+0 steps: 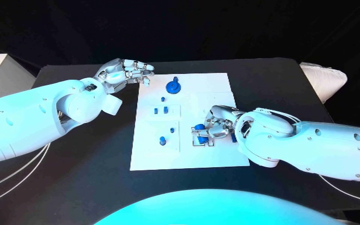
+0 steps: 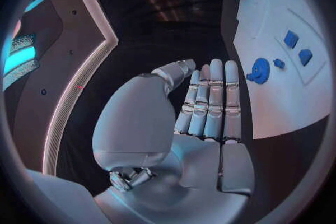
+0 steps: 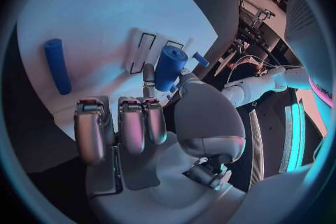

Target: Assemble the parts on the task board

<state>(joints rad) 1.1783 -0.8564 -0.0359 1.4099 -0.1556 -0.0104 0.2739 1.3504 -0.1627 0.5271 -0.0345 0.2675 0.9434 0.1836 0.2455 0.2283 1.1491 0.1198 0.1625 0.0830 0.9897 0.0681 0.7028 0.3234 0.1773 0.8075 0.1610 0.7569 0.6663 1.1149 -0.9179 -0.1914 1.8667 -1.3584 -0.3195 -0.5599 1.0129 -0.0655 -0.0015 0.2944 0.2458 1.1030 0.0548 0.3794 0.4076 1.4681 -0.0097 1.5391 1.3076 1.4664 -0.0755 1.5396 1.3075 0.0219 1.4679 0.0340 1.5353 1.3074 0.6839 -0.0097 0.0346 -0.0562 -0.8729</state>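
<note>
Right hand (image 1: 215,126) over the task board (image 1: 210,87), near its right edge, pinching a blue cylinder part (image 3: 170,67) between thumb and a finger (other fingers curled in). Left hand (image 1: 124,72) beyond the board's far left corner, fingers straight and side by side, nothing in it. On the board: a round blue part (image 1: 174,87) near the far edge, a blue rod (image 3: 57,65) lying flat.

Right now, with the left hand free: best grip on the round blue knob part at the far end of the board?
Take the round blue knob part by its rim, coming down from above. It sits flat on the task board with bare board around it. The left hand hovers beside the board's far left corner, holding nothing. Likely the shortest approach.
</note>
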